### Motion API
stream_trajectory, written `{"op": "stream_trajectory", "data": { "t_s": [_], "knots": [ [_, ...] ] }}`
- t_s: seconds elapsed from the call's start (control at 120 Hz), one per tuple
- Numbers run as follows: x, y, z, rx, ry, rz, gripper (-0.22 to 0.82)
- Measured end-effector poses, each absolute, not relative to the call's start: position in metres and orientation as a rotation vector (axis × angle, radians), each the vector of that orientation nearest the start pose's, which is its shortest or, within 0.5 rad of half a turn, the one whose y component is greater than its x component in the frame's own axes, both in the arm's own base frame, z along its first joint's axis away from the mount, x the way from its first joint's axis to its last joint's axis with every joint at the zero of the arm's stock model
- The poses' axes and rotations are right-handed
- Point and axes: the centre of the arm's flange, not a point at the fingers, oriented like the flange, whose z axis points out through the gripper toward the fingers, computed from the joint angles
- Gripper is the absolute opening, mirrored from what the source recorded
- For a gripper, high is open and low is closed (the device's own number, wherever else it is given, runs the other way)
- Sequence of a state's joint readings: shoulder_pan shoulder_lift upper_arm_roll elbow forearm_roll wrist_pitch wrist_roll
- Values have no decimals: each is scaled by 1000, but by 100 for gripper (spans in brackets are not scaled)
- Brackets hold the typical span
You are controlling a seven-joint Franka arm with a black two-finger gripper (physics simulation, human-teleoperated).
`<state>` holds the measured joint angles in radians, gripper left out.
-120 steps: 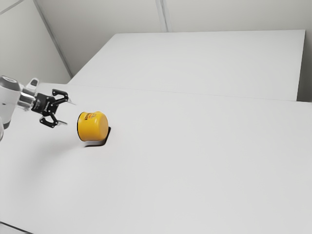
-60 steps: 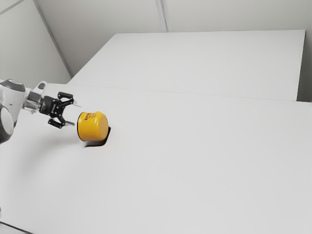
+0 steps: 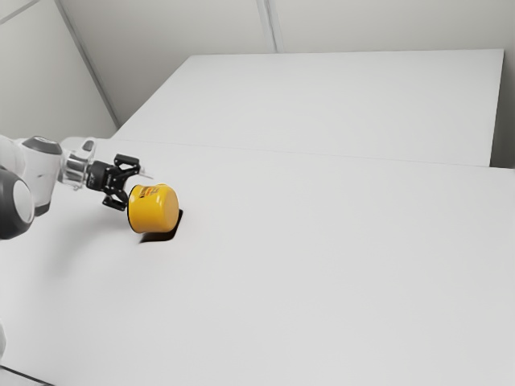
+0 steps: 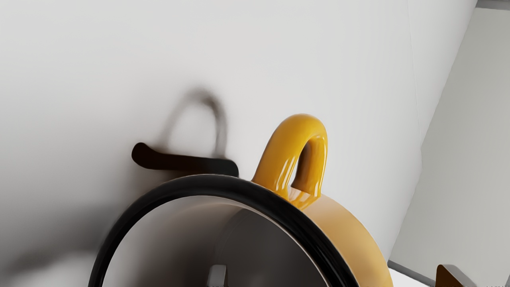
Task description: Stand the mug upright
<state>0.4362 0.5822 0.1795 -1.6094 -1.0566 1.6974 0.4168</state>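
Arm (image 3: 42, 165): reaching in from the exterior view's left, now extending farther toward the exterior view's right than in the earlier frames.
Tool (image 3: 138, 190): standing wide open and gripping nothing; it is now sitting right at the mug's mouth, having closed the gap seen earlier.
Fingers: one is overlapping the mug's mouth in the wrist view, the other is showing outside the wall; how deep the first is going, I cannot tell.
Mug (image 3: 155, 211): lying on its side on the surface (image 3: 322, 281), black rim (image 4: 207, 185) facing the tool, base facing the exterior view's right; keeping its earlier place and pose.
Handle (image 4: 301, 131): sticking out from the mug's yellow wall, casting a looped shadow (image 4: 220, 119).
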Motion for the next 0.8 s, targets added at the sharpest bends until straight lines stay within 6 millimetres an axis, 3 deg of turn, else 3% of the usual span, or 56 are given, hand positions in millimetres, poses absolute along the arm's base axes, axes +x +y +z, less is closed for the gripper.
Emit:
{"op": "stream_trajectory", "data": {
  "t_s": [0.558,0.8],
  "knots": [
    [601,279,294,2069,549,104,1],
    [611,265,305,2074,498,131,-12]
  ]
}}
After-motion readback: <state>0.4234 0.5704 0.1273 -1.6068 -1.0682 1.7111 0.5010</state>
